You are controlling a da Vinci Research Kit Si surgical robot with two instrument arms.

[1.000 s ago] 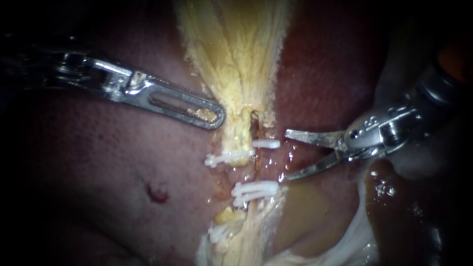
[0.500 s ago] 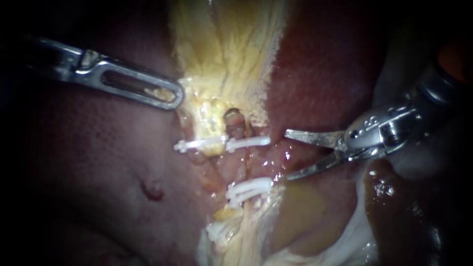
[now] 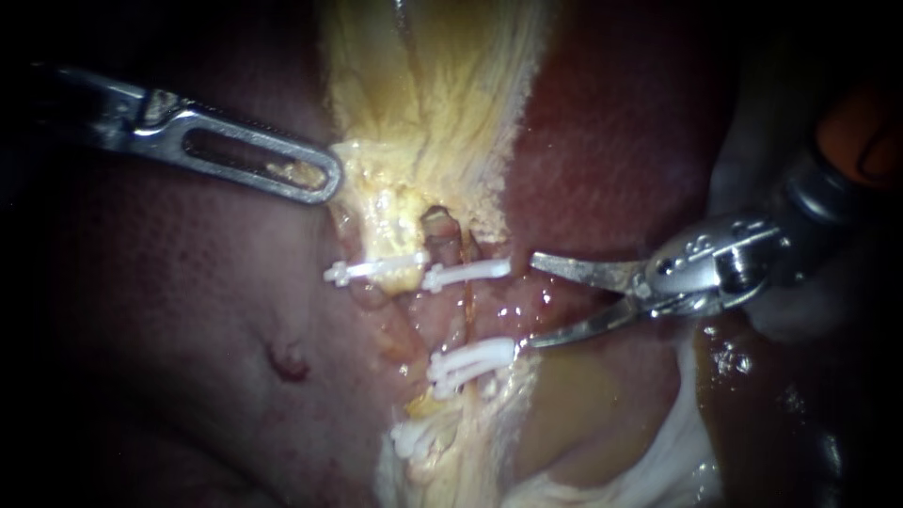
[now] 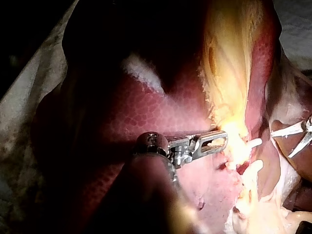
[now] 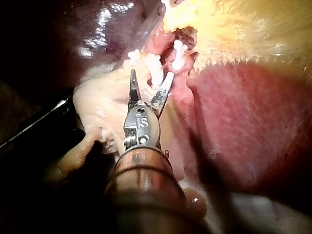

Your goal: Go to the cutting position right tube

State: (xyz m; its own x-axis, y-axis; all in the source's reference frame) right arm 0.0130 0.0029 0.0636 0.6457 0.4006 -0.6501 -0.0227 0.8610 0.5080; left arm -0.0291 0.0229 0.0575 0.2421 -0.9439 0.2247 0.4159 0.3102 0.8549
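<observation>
Right instrument [image 3: 530,301]: end effector released, blades apart, tips just right of right tube [image 3: 465,306], level with gap between far clip [image 3: 467,273] and near clips [image 3: 470,360]. Left instrument [image 3: 323,182]: end effector clenched on yellow tissue [image 3: 386,202], far-left of tube.

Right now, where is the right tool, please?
Endoscope view, right of centre: the right tool, jaws open, tips just beside the upper clip and lower clip.

White clips [image 3: 467,274], pale yellow streaked gallbladder [image 3: 442,94], dark red finely mottled liver [image 3: 188,310], silver left instrument [image 3: 324,183] and right instrument [image 3: 531,303]
</observation>
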